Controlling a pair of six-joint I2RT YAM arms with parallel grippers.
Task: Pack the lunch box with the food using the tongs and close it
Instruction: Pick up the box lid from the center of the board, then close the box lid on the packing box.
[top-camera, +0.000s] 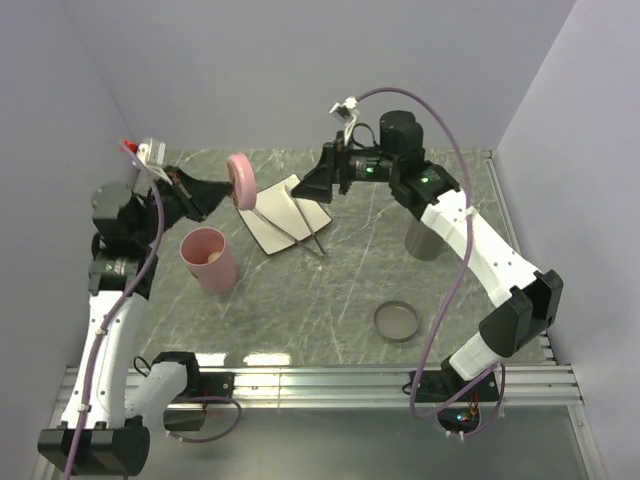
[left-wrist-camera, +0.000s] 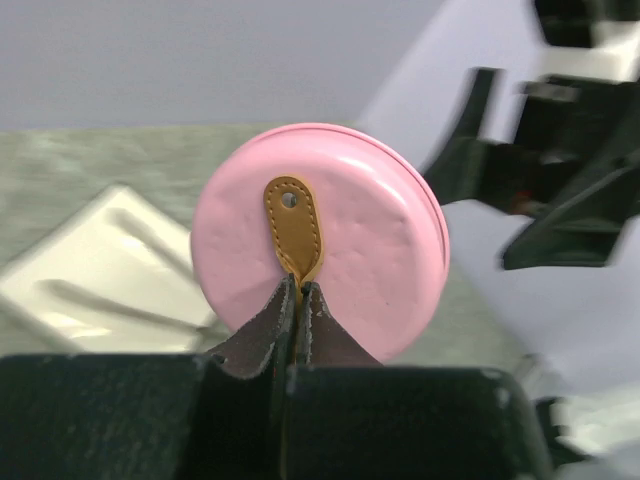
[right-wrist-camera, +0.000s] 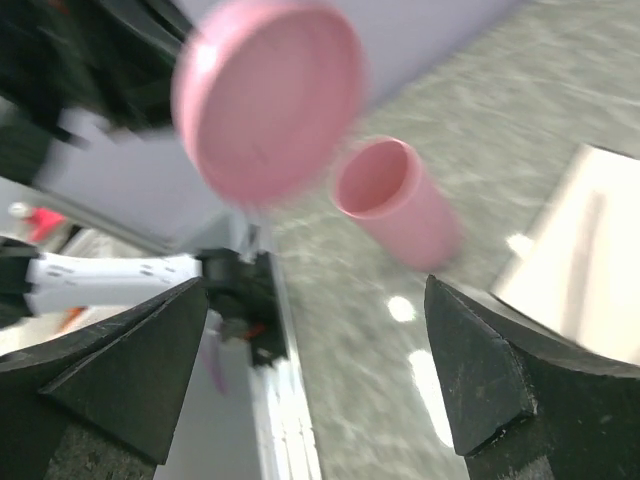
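Starting with the top view, the left gripper (top-camera: 226, 190) is holding the round pink lunch box lid (top-camera: 241, 178) on edge in the air, by my reading lining it up to cap the tall pink cylindrical lunch box (top-camera: 208, 262) standing nearby on the grey marbled table (top-camera: 330, 290). A brownish patch, likely the food (top-camera: 208, 256), is showing inside the box. The slim silver metal tongs (top-camera: 292, 232) are lying loose across the white square plate (top-camera: 285, 205), which otherwise looks bare, so the packing seems done. The right gripper (top-camera: 318, 185) is hanging over the plate's far edge. On to the left wrist view: the jaws are pinching tight on the lid's brown leather tab (left-wrist-camera: 293, 225). Finally the right wrist view: its fingers (right-wrist-camera: 150, 370) are standing wide apart, gripping nothing.
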